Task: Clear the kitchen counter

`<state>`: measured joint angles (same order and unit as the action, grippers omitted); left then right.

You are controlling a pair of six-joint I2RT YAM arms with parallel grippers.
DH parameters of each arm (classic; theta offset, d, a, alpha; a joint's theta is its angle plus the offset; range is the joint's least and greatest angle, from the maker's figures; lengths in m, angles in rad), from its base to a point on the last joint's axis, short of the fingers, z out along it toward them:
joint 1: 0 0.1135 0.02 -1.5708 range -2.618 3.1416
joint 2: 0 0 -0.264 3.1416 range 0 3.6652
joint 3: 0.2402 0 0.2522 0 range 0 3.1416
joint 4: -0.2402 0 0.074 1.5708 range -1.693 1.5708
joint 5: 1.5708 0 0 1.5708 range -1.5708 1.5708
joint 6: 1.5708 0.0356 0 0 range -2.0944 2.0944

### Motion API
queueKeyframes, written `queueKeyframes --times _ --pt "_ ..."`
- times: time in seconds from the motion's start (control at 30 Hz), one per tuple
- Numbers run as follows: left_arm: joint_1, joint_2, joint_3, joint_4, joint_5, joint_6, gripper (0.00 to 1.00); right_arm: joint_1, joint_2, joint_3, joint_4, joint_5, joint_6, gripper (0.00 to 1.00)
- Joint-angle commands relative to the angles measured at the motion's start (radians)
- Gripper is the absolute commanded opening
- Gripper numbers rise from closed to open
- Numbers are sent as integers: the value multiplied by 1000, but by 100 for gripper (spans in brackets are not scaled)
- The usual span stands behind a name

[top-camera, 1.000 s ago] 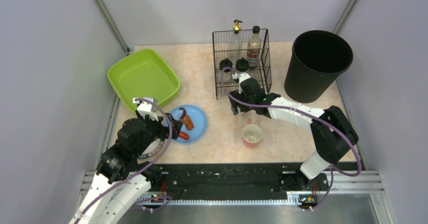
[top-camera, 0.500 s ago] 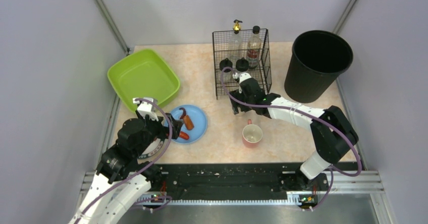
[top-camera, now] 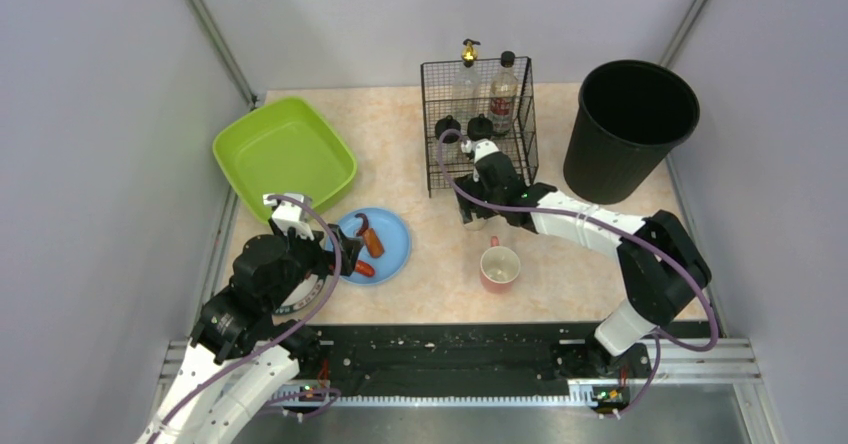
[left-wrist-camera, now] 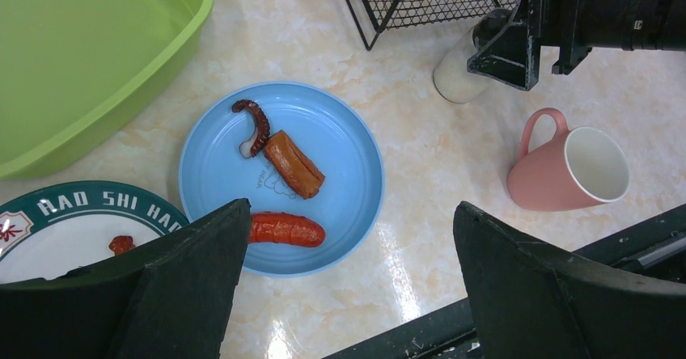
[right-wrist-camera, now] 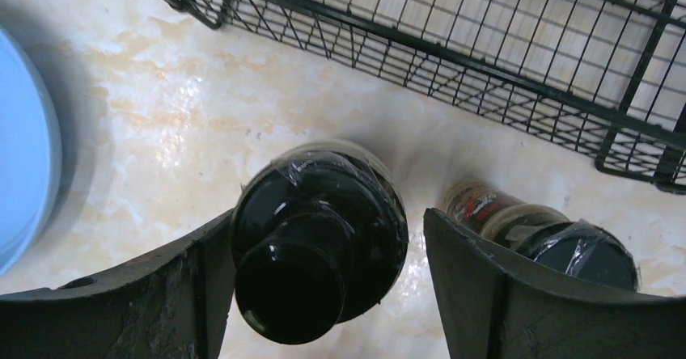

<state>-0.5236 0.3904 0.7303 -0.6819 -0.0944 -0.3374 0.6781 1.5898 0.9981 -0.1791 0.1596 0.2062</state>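
The kitchen counter (top-camera: 430,289) carries a blue plate (top-camera: 392,232) with a red sausage (left-wrist-camera: 283,230), an orange piece (left-wrist-camera: 293,163) and a dark tentacle (left-wrist-camera: 252,126), and a pink mug (top-camera: 500,267). My left gripper (top-camera: 337,256) hovers open over the plate's left edge, holding nothing. My right gripper (top-camera: 470,207) is low by the wire basket (top-camera: 478,124), open (right-wrist-camera: 330,217) around an upright black-capped jar (right-wrist-camera: 319,238). The left finger lies against the jar and a gap shows at the right finger. A second black-capped jar (right-wrist-camera: 558,242) stands just outside the right finger.
A lime-green tub (top-camera: 285,154) sits at the back left and a black bin (top-camera: 630,124) at the back right. The basket holds two tall bottles (top-camera: 503,89). A white plate with a green lettered rim (left-wrist-camera: 65,230) lies under my left arm. A black rail (top-camera: 440,349) runs along the near edge.
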Motion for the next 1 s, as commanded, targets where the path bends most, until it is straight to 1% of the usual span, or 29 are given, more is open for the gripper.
queueKeyframes --times 0.0,0.23,0.4,0.57,0.6,0.63,0.7,0.77,0.93,0.97 --pt "1 -5 2 35 4 11 99 13 -48 59 30 11 8 79" --pt "1 -8 0 35 5 11 99 14 -35 70 26 6 9 77" --pt "1 -11 0 36 4 10 99 15 -34 67 27 1 11 69" --pt "1 -12 1 34 3 11 99 18 -36 69 25 1 7 52" --pt "1 -12 1 35 2 10 99 18 -38 70 23 1 7 48" --pt "1 -12 1 35 2 11 99 20 -40 72 22 3 8 42" --pt "1 -12 0 35 3 11 99 25 -57 73 25 7 9 34" --pt "1 -12 0 34 2 11 99 28 -79 77 26 10 7 28" --pt "1 -10 1 34 1 11 99 32 -144 112 11 18 7 18" --pt "1 -9 1 35 1 10 99 32 -158 120 7 17 6 15"
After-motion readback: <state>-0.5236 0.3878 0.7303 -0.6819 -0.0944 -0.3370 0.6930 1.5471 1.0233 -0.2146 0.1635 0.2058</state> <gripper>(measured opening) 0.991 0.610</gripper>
